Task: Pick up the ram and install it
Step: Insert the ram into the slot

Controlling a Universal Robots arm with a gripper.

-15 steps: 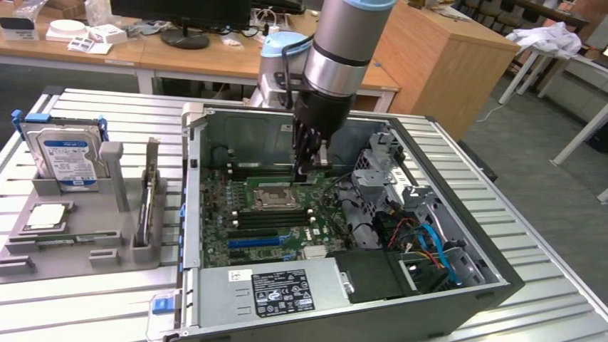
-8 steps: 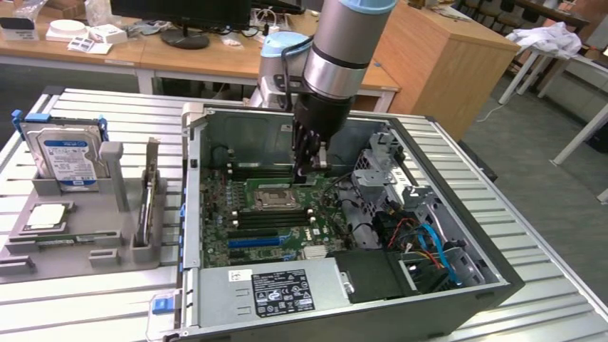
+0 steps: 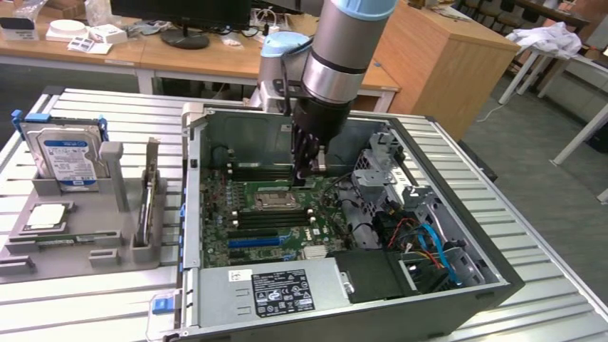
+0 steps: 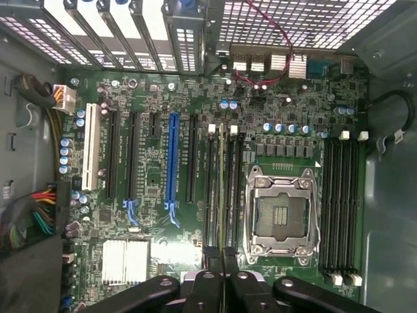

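The ram (image 4: 221,189) shows edge-on in the wrist view as a thin greenish strip running out from between my fingertips. My gripper (image 4: 221,257) is shut on it, both dark fingers (image 4: 211,261) pressed against its sides. It hangs just over the black memory slots (image 4: 232,189) beside the empty processor socket (image 4: 280,215); I cannot tell if it touches a slot. In the exterior view my gripper (image 3: 309,171) reaches down into the open computer case (image 3: 494,285), over the slots (image 3: 261,171) on the near side of the socket (image 3: 270,199).
A grey tray (image 3: 57,249) at the exterior view's left holds the blue-labelled hard drive (image 3: 67,153) and the square silver processor chip (image 3: 45,217). Inside the case are drive cages (image 3: 385,171), blue cables (image 3: 432,246) and a second bank of slots (image 4: 342,202).
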